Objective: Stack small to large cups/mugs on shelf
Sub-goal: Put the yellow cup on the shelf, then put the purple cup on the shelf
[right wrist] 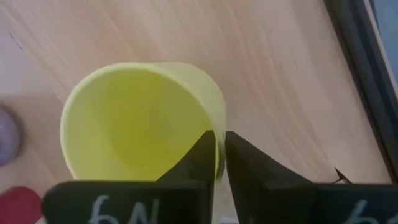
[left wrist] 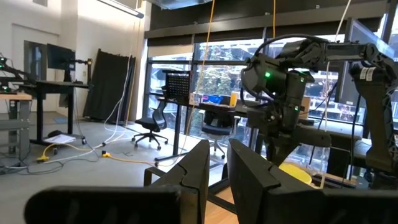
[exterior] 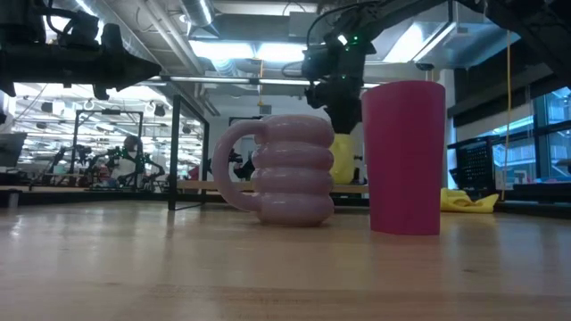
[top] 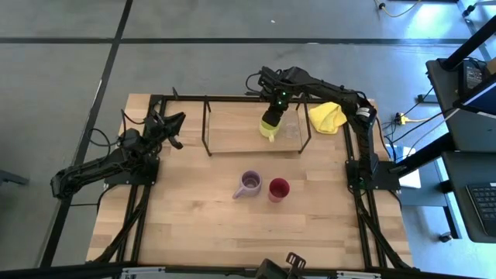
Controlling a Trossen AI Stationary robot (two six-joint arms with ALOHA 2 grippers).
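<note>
- One pale lilac mug
- One dark red cup
- One yellow-green mug
- One tiny clear glass
- One shelf
- One yellow cloth
- Two arms

The right pincer grips the rim of the yellow-green mug, one dark finger inside the wall and the other outside it, the two closed tight on the thin edge. The mug's open mouth faces the camera, its inside plain yellow-green. Beyond the mug lies the light wooden surface. A black metal rod runs along the wood, out to one side of the pincer. On the opposite side a pale lilac shape and a dark red shape show at the picture's edge.
</note>
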